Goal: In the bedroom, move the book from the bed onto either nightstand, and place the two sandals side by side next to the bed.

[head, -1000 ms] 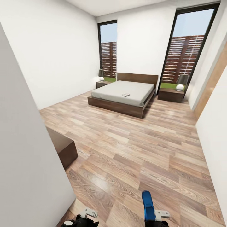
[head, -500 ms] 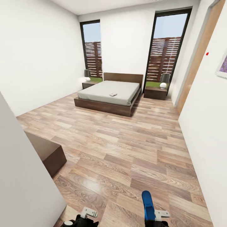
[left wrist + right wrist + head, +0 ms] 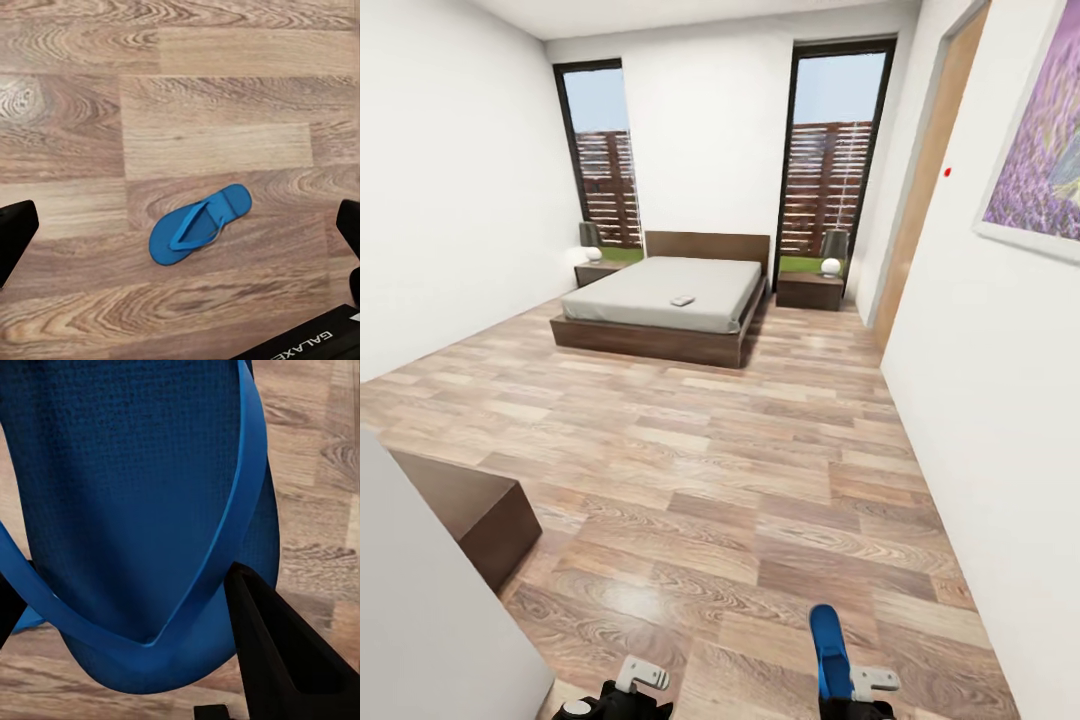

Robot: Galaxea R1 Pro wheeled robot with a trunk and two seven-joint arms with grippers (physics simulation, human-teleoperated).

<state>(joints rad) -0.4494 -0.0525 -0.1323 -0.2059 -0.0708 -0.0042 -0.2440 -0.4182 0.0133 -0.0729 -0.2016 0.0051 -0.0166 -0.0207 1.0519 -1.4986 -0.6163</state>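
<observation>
right gripper [image 3: 142, 607]: clamped on one sandal [image 3: 827, 645], keep grip firm.
left gripper [image 3: 184, 225]: wide open, empty; other sandal [image 3: 196, 224] on floor.
step: drive twd far bed [image 3: 660, 300], slow.

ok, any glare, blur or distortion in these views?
Head view: wide-angle lean on walls and windows, soft sheen on the floor, the book too small to read. Left wrist: sharp, sandal casts little shadow. Right wrist: held sandal very close, slightly soft.

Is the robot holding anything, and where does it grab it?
Right gripper holds a blue sandal, fingers at its thong strap. Left gripper holds nothing.
</observation>
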